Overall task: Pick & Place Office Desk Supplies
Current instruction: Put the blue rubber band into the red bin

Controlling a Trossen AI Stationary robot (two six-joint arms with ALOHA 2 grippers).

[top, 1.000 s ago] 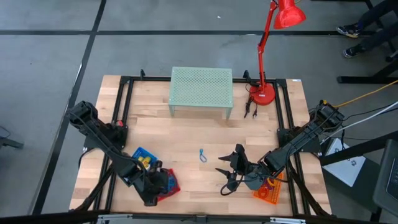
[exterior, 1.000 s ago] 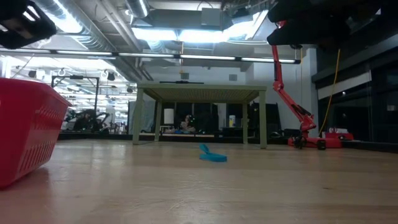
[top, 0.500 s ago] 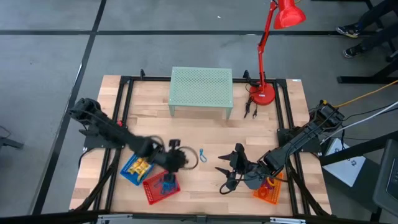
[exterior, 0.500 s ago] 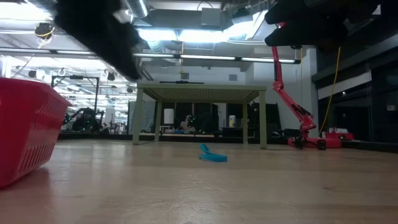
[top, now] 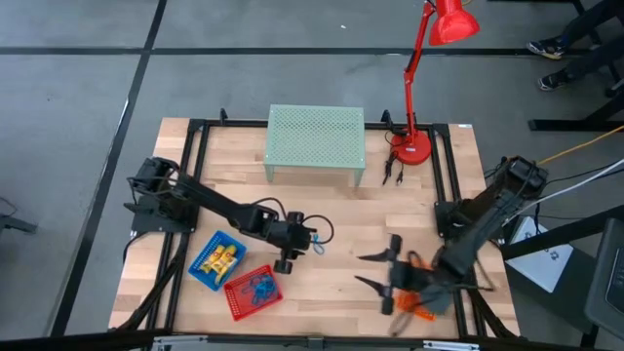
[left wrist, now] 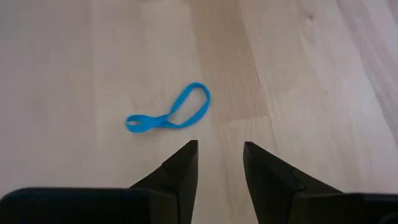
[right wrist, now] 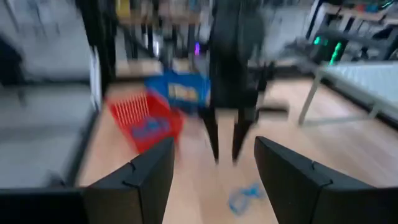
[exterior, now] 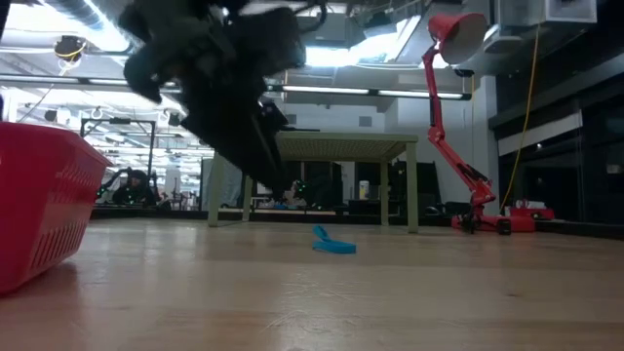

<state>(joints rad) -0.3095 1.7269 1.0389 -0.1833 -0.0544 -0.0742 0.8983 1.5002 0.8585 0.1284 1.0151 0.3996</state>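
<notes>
- Right now the blue loop (left wrist: 169, 116) lies flat on the bare worktop (top: 341, 219), between the baskets and the right arm, twisted into a figure eight.
- It looks thin, light and floppy, likely to slide; a pinch across the crossing seems safest.
- Just short of it, the left claw (left wrist: 219, 163) points down at the wood with fingers slightly spread, holding nothing.
- Farther off, the right claw (top: 382, 283) hangs beside the orange basket (top: 421, 302), fingers wide apart, empty.
</notes>
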